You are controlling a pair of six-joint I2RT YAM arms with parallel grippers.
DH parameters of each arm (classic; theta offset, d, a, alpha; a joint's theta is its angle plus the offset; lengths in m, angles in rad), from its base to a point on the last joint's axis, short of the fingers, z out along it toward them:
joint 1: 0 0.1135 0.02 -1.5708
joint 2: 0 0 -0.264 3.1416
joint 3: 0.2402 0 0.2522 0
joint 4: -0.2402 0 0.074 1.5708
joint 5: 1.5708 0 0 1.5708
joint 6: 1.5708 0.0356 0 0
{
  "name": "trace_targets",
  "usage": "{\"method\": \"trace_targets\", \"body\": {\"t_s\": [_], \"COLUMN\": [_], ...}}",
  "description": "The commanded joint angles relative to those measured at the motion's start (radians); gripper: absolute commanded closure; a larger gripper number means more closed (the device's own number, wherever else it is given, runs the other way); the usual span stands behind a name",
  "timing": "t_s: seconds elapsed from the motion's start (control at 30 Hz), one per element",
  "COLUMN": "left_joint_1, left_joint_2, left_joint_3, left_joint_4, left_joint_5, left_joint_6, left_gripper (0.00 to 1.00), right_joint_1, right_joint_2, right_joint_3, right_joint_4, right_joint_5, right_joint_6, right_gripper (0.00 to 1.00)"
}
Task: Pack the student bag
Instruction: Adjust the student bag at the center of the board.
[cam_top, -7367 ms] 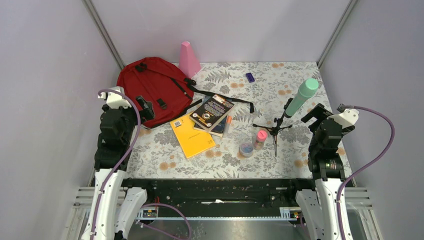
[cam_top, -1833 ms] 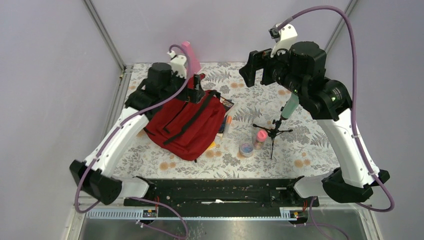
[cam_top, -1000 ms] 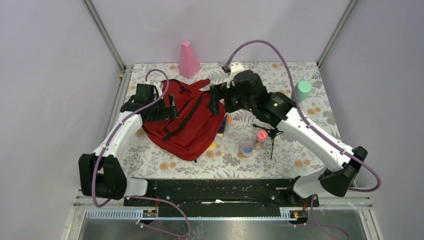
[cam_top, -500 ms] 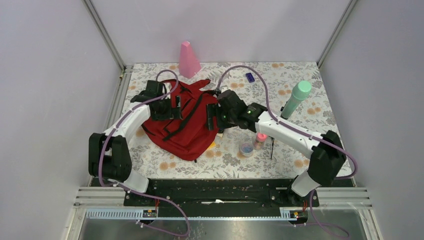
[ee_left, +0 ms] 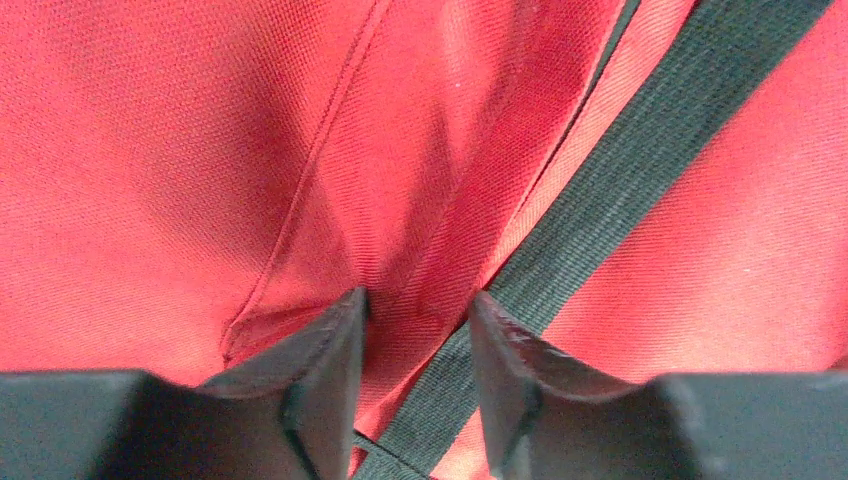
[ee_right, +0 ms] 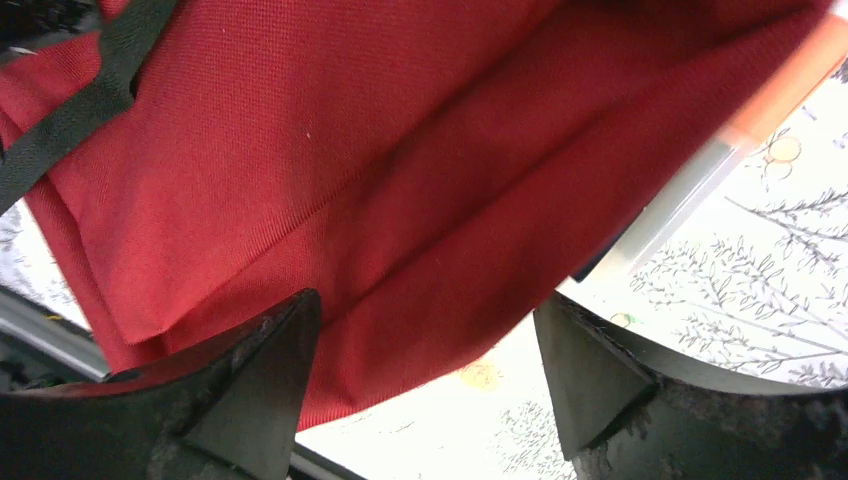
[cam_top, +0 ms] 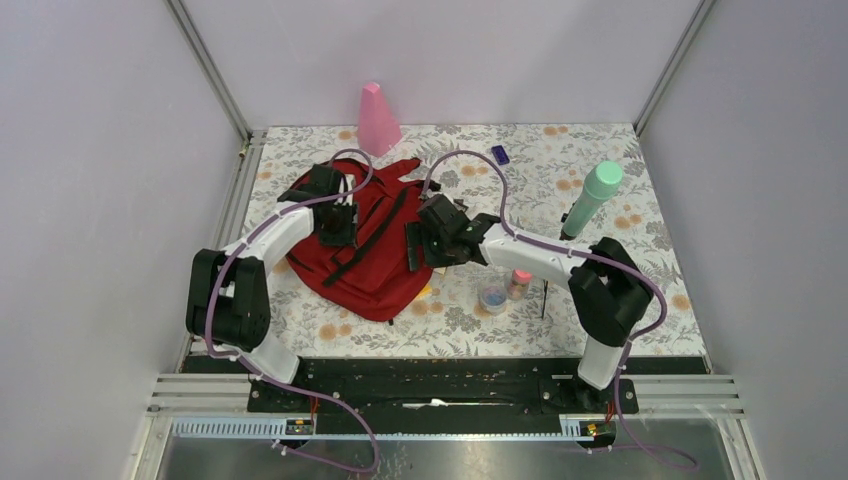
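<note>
The student bag (cam_top: pixel 372 272), dark red with black straps, lies front-up on the left half of the floral table. My left gripper (cam_top: pixel 338 228) presses down on its upper left. In the left wrist view the left gripper (ee_left: pixel 418 300) is pinched on a raised fold of the bag's red fabric (ee_left: pixel 150 150), with a black strap (ee_left: pixel 640 170) running beside the right finger. My right gripper (cam_top: pixel 413 245) is at the bag's right edge. In the right wrist view the right gripper (ee_right: pixel 425 305) stands open, straddling the bag's hem (ee_right: pixel 350 150) above the table.
A pink cone (cam_top: pixel 378 118) stands at the back, with a small purple item (cam_top: pixel 500 154) to its right. A green bottle (cam_top: pixel 592 195) sits on a small tripod (cam_top: pixel 545 282). Near them are a pink-capped jar (cam_top: pixel 520 282) and a round container (cam_top: pixel 492 297). The orange edge of a book pokes out beside the bag.
Both arms have come down onto the bag. The left jaws narrowed from wide open onto a fold of fabric. The right gripper slid left and lower to the bag's right edge.
</note>
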Motion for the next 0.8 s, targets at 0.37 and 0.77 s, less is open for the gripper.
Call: {"method": "trace_targets", "body": {"t_s": [0.37, 0.77], "left_joint_1": [-0.068, -0.274], "left_joint_2": [-0.091, -0.255], "left_joint_3": [-0.010, -0.093], "left_joint_4": [0.042, 0.126], "left_joint_5": [0.055, 0.228], "left_joint_6": [-0.006, -0.134], "left_gripper": [1.00, 1.00], "right_joint_1": [-0.078, -0.196], "right_joint_2": [-0.011, 0.050], "right_joint_3": [0.077, 0.217], "right_joint_4": [0.039, 0.022], "right_joint_5": [0.140, 0.083], "right_joint_6": [-0.150, -0.326], "right_gripper": [0.91, 1.00]}}
